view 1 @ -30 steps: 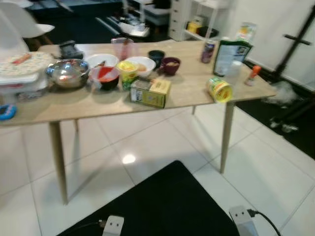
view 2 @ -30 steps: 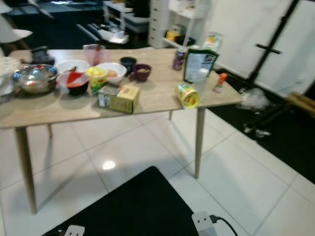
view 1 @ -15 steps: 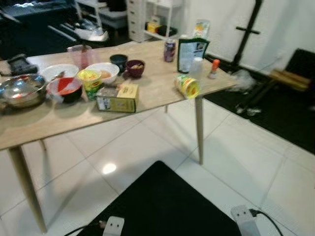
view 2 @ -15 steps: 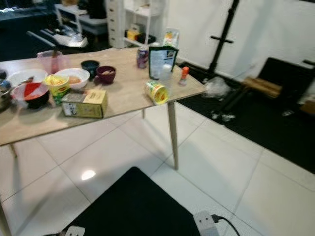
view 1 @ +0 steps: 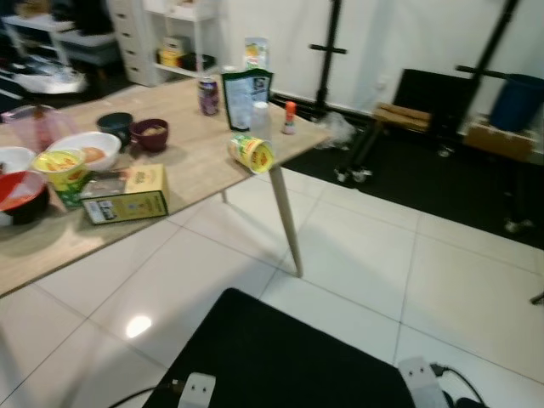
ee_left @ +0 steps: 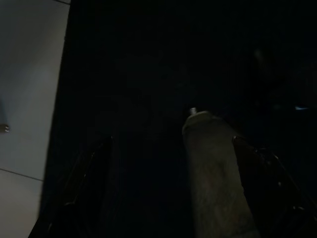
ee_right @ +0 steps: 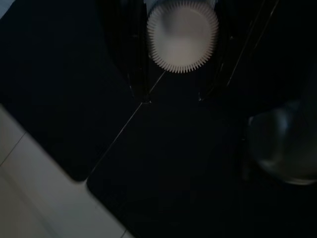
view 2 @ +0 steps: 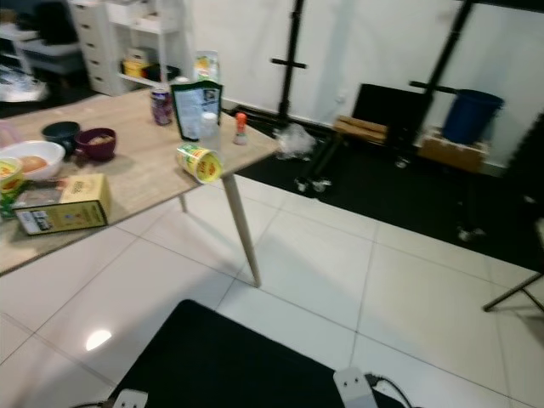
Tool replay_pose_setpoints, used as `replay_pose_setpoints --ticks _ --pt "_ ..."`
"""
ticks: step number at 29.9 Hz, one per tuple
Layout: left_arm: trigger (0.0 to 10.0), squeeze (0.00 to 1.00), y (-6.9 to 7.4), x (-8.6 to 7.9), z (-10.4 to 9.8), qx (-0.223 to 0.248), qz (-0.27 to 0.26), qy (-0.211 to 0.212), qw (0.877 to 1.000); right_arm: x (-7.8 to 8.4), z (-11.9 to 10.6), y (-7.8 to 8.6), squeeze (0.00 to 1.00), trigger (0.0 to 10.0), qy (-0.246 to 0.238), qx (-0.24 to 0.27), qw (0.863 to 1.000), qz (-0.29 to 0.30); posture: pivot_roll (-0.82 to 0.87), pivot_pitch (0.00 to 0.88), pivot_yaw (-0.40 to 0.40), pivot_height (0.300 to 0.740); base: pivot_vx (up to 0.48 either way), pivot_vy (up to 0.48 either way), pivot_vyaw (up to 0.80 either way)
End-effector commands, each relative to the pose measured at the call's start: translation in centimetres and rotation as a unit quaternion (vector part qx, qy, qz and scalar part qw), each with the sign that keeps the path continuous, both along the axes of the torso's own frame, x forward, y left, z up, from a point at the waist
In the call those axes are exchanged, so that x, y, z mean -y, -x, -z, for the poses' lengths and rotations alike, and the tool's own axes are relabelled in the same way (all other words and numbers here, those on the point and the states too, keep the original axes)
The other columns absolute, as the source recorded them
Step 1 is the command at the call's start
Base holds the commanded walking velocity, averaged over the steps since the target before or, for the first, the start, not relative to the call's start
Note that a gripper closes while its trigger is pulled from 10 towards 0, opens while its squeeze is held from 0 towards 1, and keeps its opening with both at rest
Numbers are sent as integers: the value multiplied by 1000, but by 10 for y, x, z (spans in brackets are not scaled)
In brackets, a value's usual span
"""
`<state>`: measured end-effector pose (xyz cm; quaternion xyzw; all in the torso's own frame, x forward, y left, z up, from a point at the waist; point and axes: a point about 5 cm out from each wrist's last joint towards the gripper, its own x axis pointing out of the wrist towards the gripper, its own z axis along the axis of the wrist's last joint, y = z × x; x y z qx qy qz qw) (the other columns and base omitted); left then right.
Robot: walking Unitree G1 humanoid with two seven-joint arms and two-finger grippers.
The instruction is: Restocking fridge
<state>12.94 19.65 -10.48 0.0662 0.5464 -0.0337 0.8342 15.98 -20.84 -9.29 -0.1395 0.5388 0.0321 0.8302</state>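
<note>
A wooden table [view 1: 200,166] stands to my left with food on it: a yellow box [view 1: 127,195], a yellow cup tipped on its side [view 1: 252,154], a dark green bag [view 1: 246,99], a soda can [view 1: 208,96], a small orange-capped bottle [view 1: 290,117] and several bowls [view 1: 85,150]. In the dark right wrist view my right gripper [ee_right: 172,99] is shut on a bottle with a white ribbed cap [ee_right: 182,34], hanging above the black mat. The left gripper [ee_left: 172,141] hangs open over the dark mat, nothing gripped; a grey shape [ee_left: 213,163] lies beyond it.
A black mat [view 1: 280,357] lies at my feet with two white parts of my arms above it. White tiled floor [view 1: 408,272] stretches ahead. Black stands [view 1: 327,51], a blue bin [view 1: 517,100] and a white shelf [view 1: 183,38] line the far wall.
The whole view has swung to the right: the table slid to the left edge and the far wall with stands and the blue bin came into sight.
</note>
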Motion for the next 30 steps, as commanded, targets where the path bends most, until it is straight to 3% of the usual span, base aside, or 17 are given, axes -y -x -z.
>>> replay_pose_setpoints --ticks 1,30 --pt "10000 0 -2 1 0 2 12 -2 1000 4 -2 -2 0 10000 5 3 1000 5 -31 0 -24 740 0 0 -775" --pt "10000 0 -5 7 -1 3 48 -6 999 4 -3 -5 0 10000 2 4 1000 -10 -30 0 -34 740 0 0 -775"
